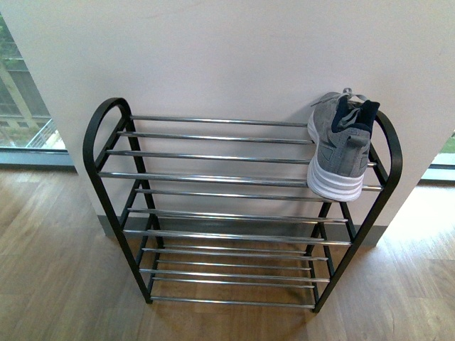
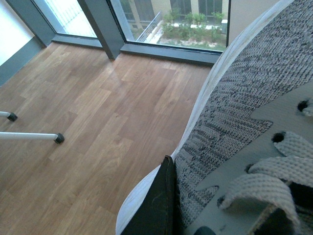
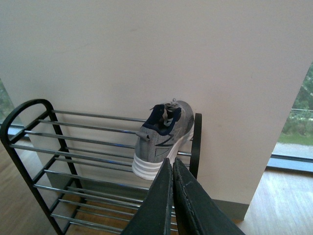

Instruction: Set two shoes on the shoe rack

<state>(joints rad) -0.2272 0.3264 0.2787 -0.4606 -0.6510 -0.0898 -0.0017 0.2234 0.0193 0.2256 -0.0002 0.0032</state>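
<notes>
**One shoe racked, second in left gripper**

Front view, left to right: the shoe rack stood against the white wall on a wood floor, with a window at the far left. Left and middle of all four tiers held nothing. The first shoe sat on the top tier at the far right end, heel toward the camera, toe toward the wall, white sole on the bars. It was upright beside the right arched frame. Neither arm showed in this view.

Left wrist view: the second shoe filled the frame, grey knit, white sole edge and laces visible, held up above the floor. The left gripper was grasping it. One dark finger lay flat against the shoe's outer side; the other finger was hidden. Two thin white legs with black feet stood on the floor well apart from it.

Right wrist view: the right gripper was clenched, fingers pressed together with nothing between them. It sat off the rack's front, clear of the first shoe and not touching it.
</notes>
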